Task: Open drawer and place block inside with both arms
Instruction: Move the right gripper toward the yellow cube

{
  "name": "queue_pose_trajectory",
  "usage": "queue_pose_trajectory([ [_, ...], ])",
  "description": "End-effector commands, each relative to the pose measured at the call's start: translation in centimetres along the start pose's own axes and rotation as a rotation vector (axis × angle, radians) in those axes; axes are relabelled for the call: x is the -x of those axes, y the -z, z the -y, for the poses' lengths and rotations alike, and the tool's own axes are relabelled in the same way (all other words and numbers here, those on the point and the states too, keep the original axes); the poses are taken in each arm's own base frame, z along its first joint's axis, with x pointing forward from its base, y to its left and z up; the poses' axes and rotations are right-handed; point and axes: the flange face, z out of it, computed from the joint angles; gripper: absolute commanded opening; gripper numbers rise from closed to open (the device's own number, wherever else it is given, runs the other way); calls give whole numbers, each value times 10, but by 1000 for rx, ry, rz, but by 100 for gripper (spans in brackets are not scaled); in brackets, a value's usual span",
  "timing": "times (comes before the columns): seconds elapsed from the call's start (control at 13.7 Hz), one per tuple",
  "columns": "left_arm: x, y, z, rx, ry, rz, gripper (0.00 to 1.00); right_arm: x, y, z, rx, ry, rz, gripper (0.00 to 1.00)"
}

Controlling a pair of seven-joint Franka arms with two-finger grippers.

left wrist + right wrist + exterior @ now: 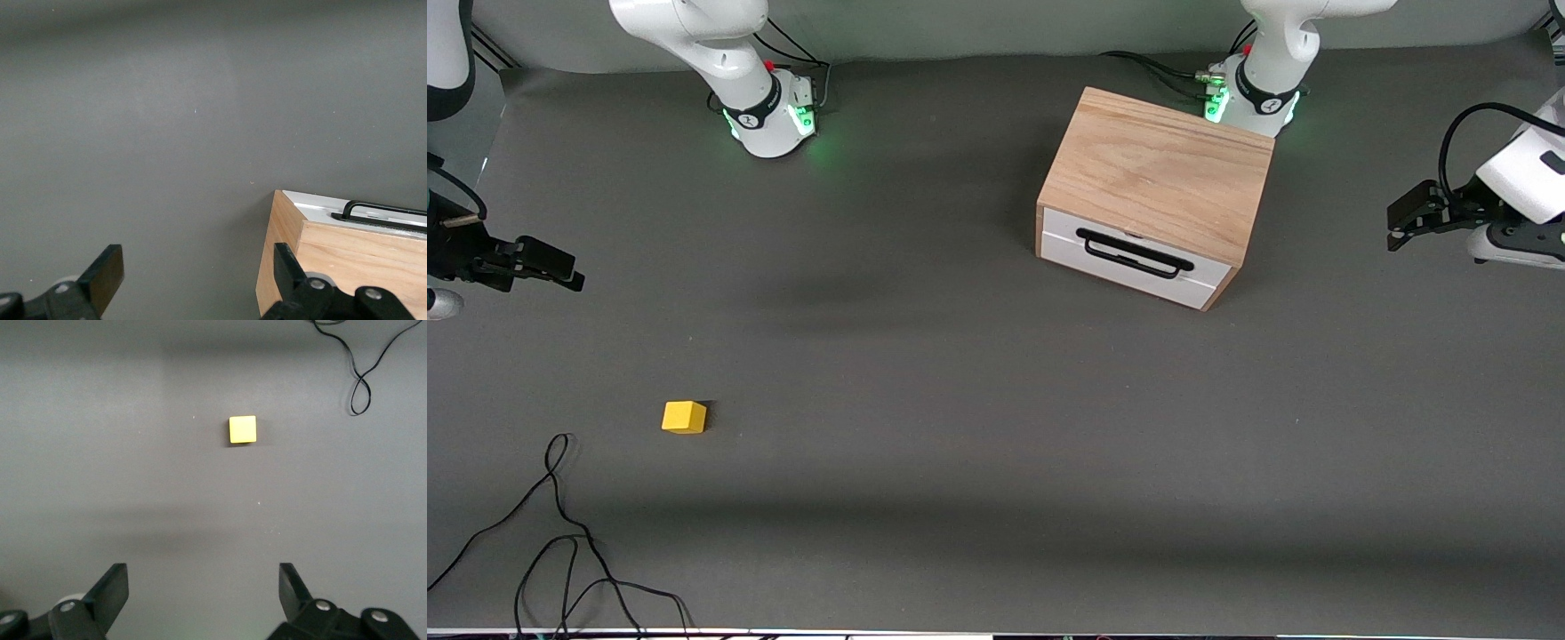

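Observation:
The drawer (1134, 260) is shut in the oak box (1156, 164), its white front and black wire handle (1134, 253) facing the front camera, near the left arm's base. The yellow block (684, 417) lies on the grey table toward the right arm's end, nearer the front camera. My left gripper (1398, 227) is open and empty, up beside the box at the table's end. In the left wrist view (198, 270) the box corner (333, 267) and handle (383, 213) show. My right gripper (560, 265) is open and empty; its wrist view (203, 590) shows the block (243, 429).
A loose black cable (560, 533) lies on the table near the front edge at the right arm's end, close to the block; it also shows in the right wrist view (363, 367). The grey mat (960, 400) covers the table.

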Motion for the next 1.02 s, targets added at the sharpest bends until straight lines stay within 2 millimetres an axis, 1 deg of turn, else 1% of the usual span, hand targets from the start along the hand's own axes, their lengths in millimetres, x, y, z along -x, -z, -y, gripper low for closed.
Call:
queue_pose_trajectory([
  [0.0, 1, 2, 1, 1, -2, -4, 100, 2, 4, 1, 18, -18, 5, 100],
  [0.29, 3, 0, 3, 3, 1, 6, 100, 0, 5, 1, 18, -16, 1, 100],
  [0.73, 2, -1, 3, 3, 1, 8, 100, -2, 2, 1, 19, -13, 7, 100],
  [0.95, 3, -1, 4, 3, 3, 8, 100, -3, 0, -5, 19, -9, 7, 100],
])
